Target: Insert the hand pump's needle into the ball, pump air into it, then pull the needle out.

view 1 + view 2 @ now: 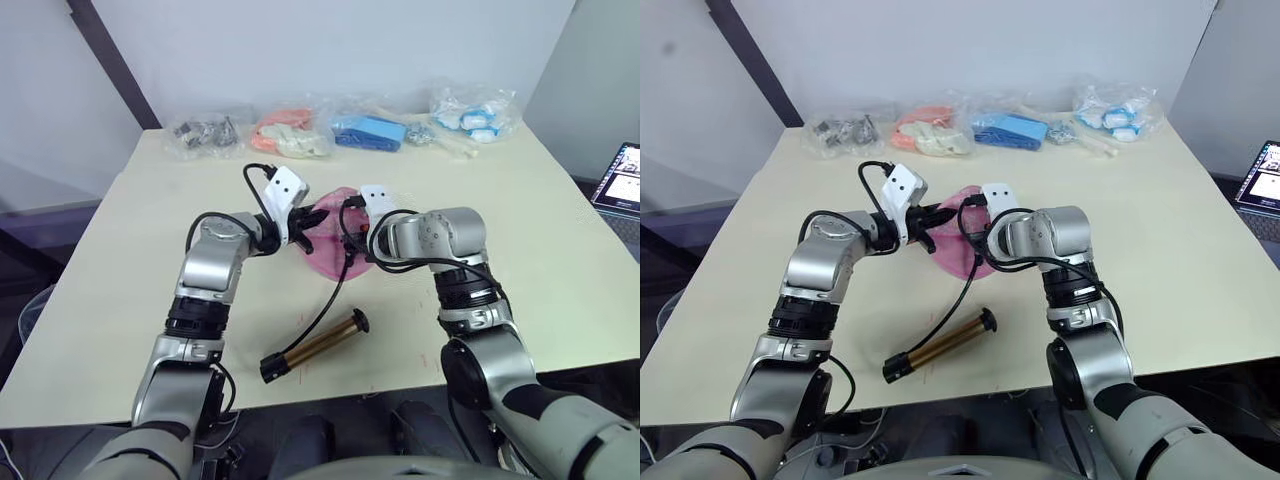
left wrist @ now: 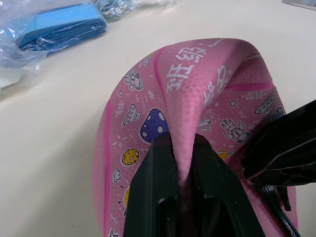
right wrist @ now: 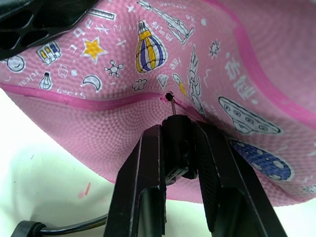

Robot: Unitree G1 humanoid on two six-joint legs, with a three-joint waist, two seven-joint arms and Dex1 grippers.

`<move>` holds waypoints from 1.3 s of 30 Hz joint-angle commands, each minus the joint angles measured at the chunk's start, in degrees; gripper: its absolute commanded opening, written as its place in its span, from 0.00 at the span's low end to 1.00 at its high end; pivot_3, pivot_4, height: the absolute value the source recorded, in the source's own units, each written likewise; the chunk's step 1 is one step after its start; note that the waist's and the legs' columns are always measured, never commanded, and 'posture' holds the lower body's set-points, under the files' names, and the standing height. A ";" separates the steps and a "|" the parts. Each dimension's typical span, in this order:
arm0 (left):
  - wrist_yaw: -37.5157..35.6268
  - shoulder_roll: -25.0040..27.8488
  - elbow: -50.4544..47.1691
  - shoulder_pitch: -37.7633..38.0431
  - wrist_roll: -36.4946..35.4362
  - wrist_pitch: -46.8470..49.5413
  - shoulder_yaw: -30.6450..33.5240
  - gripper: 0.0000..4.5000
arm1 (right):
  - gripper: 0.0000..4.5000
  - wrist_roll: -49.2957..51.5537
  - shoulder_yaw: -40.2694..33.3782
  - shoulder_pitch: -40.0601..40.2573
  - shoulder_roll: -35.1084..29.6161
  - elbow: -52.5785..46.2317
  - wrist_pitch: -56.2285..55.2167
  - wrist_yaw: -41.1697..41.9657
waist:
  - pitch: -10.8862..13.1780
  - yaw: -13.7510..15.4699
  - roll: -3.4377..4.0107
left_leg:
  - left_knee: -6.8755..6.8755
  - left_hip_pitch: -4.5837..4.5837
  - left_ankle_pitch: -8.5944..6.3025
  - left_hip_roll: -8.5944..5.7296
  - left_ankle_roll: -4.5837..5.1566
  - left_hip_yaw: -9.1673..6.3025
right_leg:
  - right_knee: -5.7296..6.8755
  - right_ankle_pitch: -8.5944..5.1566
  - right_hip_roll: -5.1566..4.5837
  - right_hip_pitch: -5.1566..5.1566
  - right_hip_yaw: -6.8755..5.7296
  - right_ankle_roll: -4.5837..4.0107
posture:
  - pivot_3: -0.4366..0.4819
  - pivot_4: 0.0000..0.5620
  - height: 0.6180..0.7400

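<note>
The right tool [image 3: 180,148] is clamped on the small black fitting of the needle [image 3: 171,104], and the thin metal pin reaches up to the dark valve hole [image 3: 168,96] in the pink ball [image 3: 237,59], its tip right at the hole's edge; how deep it sits cannot be told. The left tool [image 2: 181,163] is clamped on a raised fold of the ball's soft rubber, its two black fingers [image 2: 159,173] squeezing the ridge between them. The ball [image 1: 335,240] is slack and dome-shaped, resting on the table [image 1: 120,270] near its middle, between the two tools, with the left tool [image 1: 300,222] on its left side and the right tool [image 1: 352,235] on its right. Its surface carries darker pink seam lines and small cartoon prints: mushrooms, stars, a balloon and white characters.

The hand pump [image 1: 315,347] lies on the table nearer than the ball, close to the near edge, its bronze-gold barrel slanting from near left to far right with black caps at both ends. Its thin black hose [image 1: 330,295] curves from the pump up toward the right tool.

Along the far edge of the table lies a row of clear bags: one with dark small parts [image 1: 205,132], one with orange and white items [image 1: 290,133], one with blue items [image 1: 368,130] and one with blue and white items [image 1: 472,115]. A laptop screen [image 1: 620,178] shows at the right edge
</note>
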 commanded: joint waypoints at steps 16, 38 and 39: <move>-4.32 -3.33 -3.78 4.90 -2.85 6.20 -8.80 0.00 | 0.07 -2.15 2.39 -5.22 4.29 7.85 -13.35 2.96 | -0.07 -0.30 0.16 | -0.18 0.08 -0.02 0.19 -0.03 -0.30 | -0.43 0.24 0.32 -0.01 0.15 -0.34 | 0.48 0.27 1.00; -5.67 -1.87 3.44 0.98 -0.23 -2.97 -7.60 0.00 | 0.07 0.59 8.91 4.78 -8.01 -13.10 -1.90 12.08 | 0.87 1.88 0.69 | -0.21 -0.43 0.11 0.24 -0.46 -0.60 | -0.65 0.31 0.31 -0.32 -0.15 -0.43 | 0.48 0.27 1.00; -5.91 -1.75 3.80 0.94 0.07 -3.71 -7.80 0.00 | 0.07 0.63 8.98 4.84 -8.13 -13.20 -1.78 12.09 | 0.89 1.95 0.69 | -0.20 -0.49 0.16 0.16 -0.53 -0.70 | -0.65 0.31 0.24 -0.35 -0.24 -0.43 | 0.48 0.27 1.00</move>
